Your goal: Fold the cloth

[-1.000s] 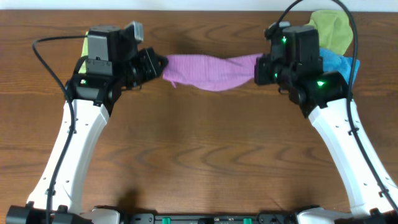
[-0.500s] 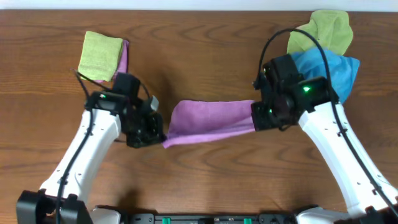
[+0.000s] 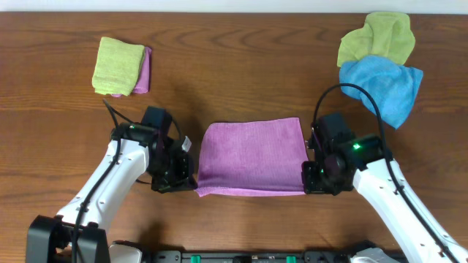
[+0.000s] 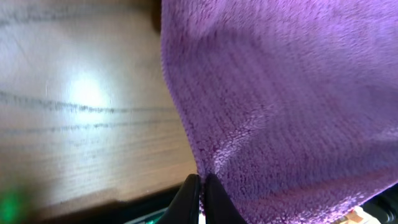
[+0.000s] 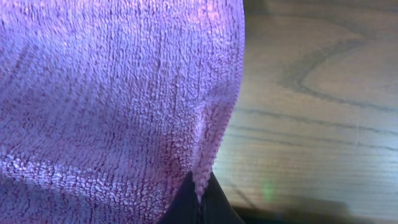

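Note:
A purple cloth lies spread as a rectangle with only its back part on the wooden table in the overhead view, near the front edge. My left gripper is shut on its front left corner. My right gripper is shut on its front right corner. In the left wrist view the cloth fills the right side and my fingertips pinch its edge. In the right wrist view the cloth fills the left side and my fingertips pinch its edge.
A folded green cloth on a purple one sits at the back left. A crumpled green cloth and a blue cloth lie at the back right. Bare wood lies between them.
Both grippers have pulled the purple cloth from the back of the table toward the front edge. It went from a hanging stretched strip to a rectangle with its back part on the wood and its front edge still held up.

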